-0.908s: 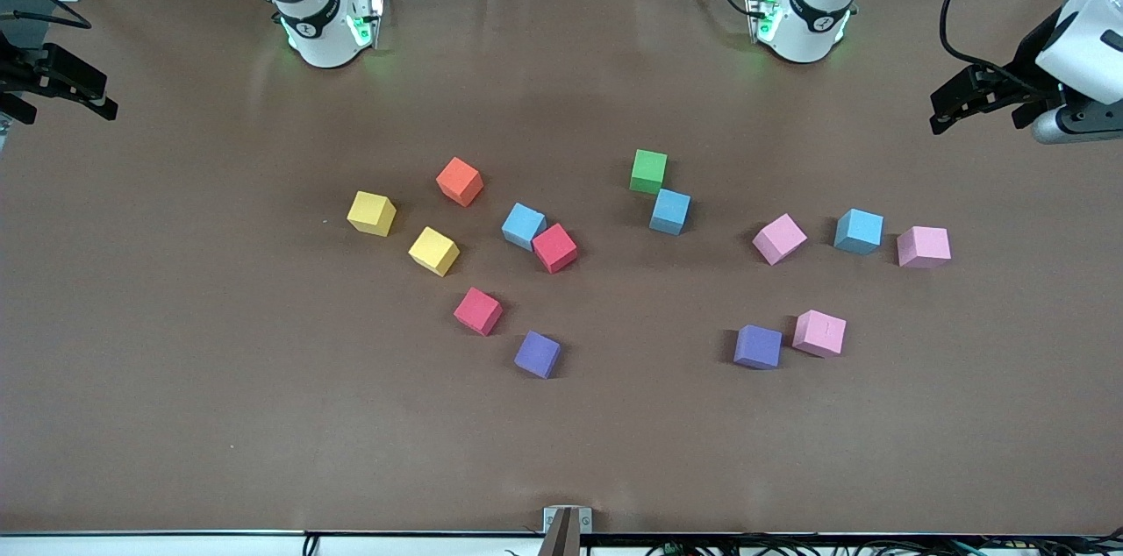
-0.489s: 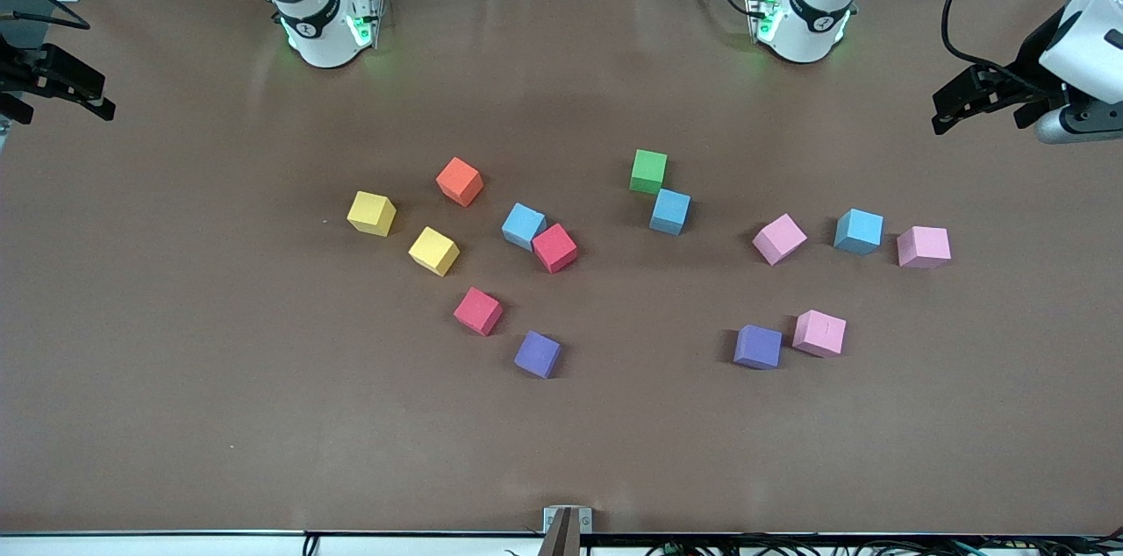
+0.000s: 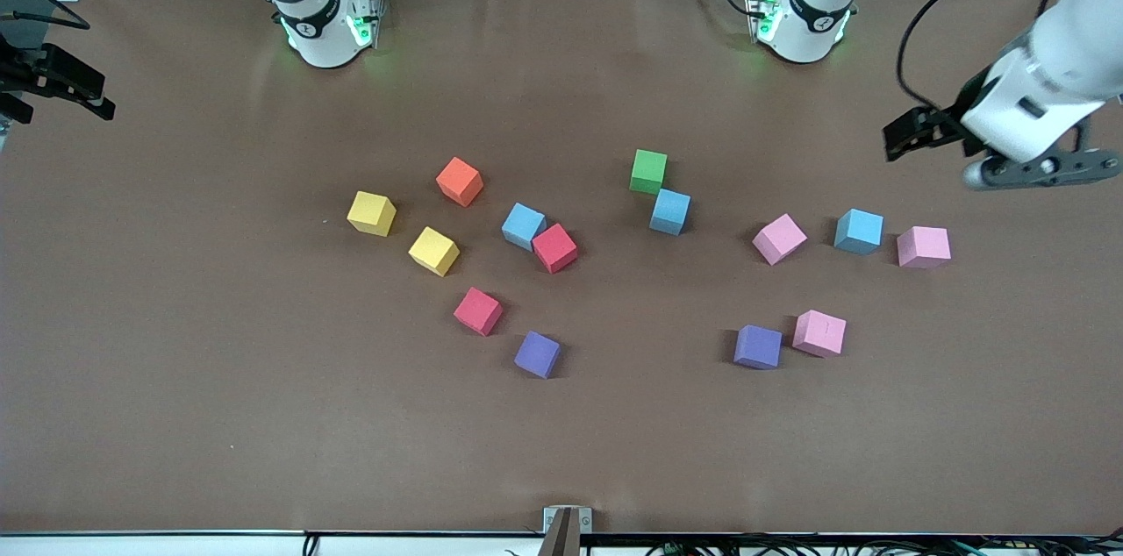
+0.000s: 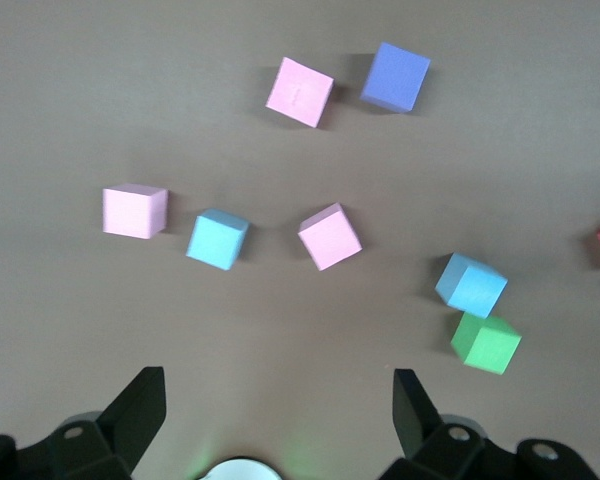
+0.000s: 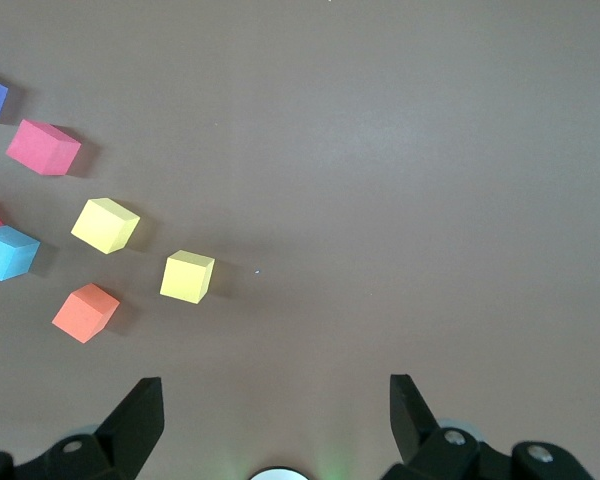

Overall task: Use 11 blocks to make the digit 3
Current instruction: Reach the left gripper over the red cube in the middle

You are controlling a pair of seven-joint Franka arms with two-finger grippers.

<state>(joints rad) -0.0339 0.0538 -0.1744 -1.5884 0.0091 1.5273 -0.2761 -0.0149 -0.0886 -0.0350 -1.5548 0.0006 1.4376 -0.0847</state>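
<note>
Facing scattered blocks (image 3: 669, 211) on the table (image 3: 175, 363), you hold left gripper (image 3: 912, 135) and right gripper (image 3: 61, 87) released; no digit started, next choose a first cube.

Both arms are glossy white, rounded Franka shells with black ring seams at the joints. Each round white base (image 3: 326, 34) near the brown table's (image 3: 175, 363) edge glows green and bears a small black mark. Black cables loop beside the left arm's white wrist (image 3: 1035, 100). Matte black fingers (image 4: 140, 410) end each black gripper body.
</note>
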